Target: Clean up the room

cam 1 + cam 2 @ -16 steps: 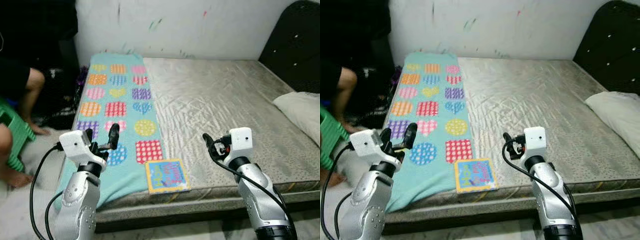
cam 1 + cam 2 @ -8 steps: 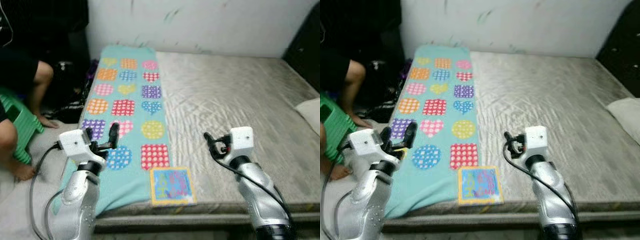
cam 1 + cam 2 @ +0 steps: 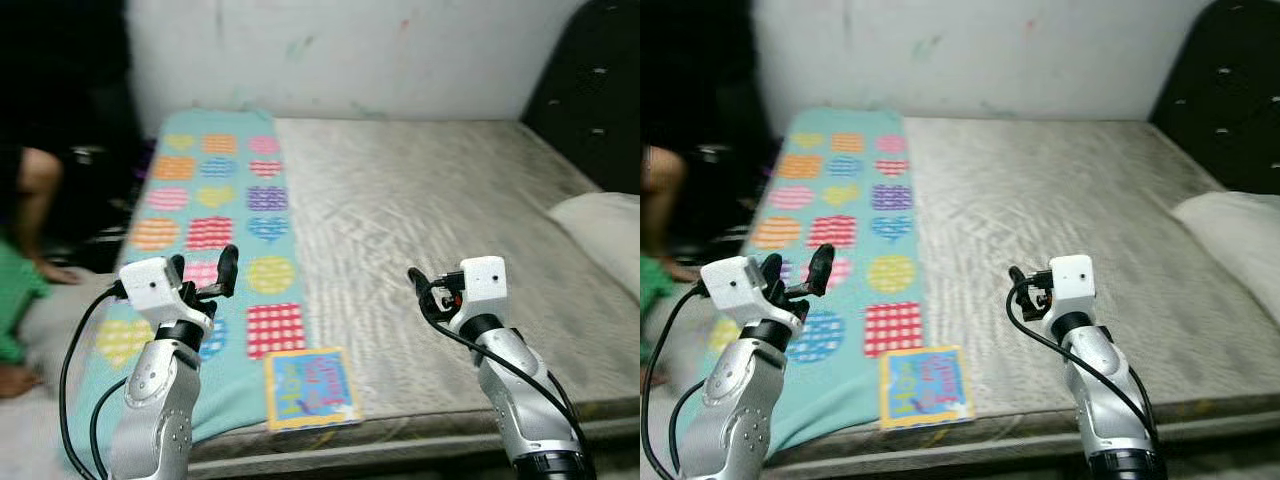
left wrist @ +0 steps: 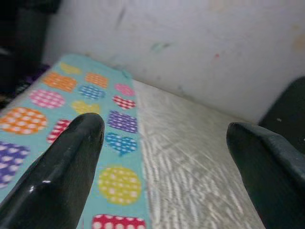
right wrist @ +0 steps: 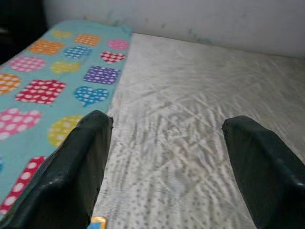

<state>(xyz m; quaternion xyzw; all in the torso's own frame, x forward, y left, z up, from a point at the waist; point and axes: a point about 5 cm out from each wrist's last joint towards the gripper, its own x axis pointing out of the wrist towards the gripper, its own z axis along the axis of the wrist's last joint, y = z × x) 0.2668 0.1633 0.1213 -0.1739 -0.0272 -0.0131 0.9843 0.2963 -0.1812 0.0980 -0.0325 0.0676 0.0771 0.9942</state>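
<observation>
teal blanket lying along bed; left gripper, right gripper hovering wide open, empty, readying for book at the bed's edge.

Both silver arms are bent and held up in front. The left gripper and the right gripper have their fingers spread wide apart.

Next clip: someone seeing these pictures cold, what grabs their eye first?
The teal blanket patterned with bright dotted hearts, circles and squares, laid along the left side of the grey bed. Next, a colourful book lying flat near the bed's front edge. Left gripper and right gripper are raised above the bed, both open and empty.
</observation>
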